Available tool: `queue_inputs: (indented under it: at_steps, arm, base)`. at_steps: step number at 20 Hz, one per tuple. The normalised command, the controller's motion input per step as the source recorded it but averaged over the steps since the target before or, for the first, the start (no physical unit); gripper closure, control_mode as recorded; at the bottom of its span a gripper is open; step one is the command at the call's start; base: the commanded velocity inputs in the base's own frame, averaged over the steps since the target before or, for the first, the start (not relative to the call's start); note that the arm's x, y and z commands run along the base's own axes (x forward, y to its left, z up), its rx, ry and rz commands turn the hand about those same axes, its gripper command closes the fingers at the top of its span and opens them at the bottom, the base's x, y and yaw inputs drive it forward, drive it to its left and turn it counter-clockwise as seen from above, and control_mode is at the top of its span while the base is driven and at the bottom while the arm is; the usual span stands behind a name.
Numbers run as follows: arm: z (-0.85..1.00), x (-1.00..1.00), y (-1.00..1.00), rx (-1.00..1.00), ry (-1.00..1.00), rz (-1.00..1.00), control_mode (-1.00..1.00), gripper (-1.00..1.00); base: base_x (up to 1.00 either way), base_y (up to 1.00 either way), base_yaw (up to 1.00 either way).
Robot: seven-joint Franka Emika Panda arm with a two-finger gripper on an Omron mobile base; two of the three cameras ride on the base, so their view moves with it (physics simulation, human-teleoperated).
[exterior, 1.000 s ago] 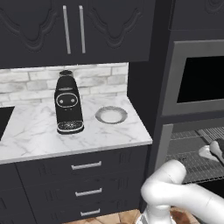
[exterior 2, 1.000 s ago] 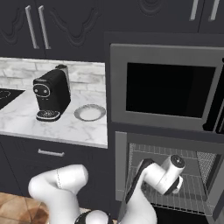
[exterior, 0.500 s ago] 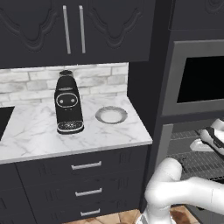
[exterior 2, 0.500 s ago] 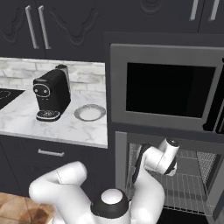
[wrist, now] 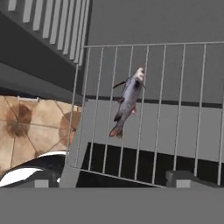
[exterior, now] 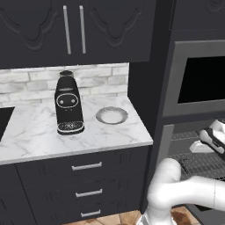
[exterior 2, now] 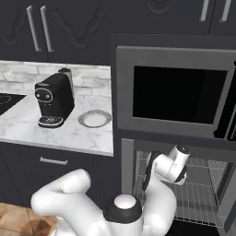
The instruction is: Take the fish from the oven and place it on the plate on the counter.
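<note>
Jaws spread wide, gripper inside the oven. Fish lies on the rack, not gripped. I'd line up across its body, drop straight, then pinch mid-belly.

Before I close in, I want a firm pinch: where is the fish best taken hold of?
Probably mid-body, from above. In the hand view the fish lies flat on the wire rack of the oven, long and slim, roughly along the bars. Put the open gripper across its narrow width, away from the thin tail.
</note>
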Motion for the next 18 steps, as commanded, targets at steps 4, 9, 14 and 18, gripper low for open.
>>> queue_inputs:
  at_steps: [4, 9, 14, 18]
  arm:
    - [-0.5, 0.42, 0.0, 0.0, 0.0, 0.05, -1.0, -1.0]
    - [-0.31, 0.61, -0.03, 0.0, 0.07, 0.04, -1.0, -1.0]
    - [-0.31, 0.5, -0.11, 0.0, 0.12, 0.02, -1.0, -1.0]
    - [-0.3, 0.1, -0.22, 0.0, 0.04, 0.0, -1.0, -1.0]
  base:
    - [0.0, 0.0, 0.0]
    - [0.0, 0.0, 0.0]
    - [0.0, 0.0, 0.0]
    - [0.0, 0.0, 0.0]
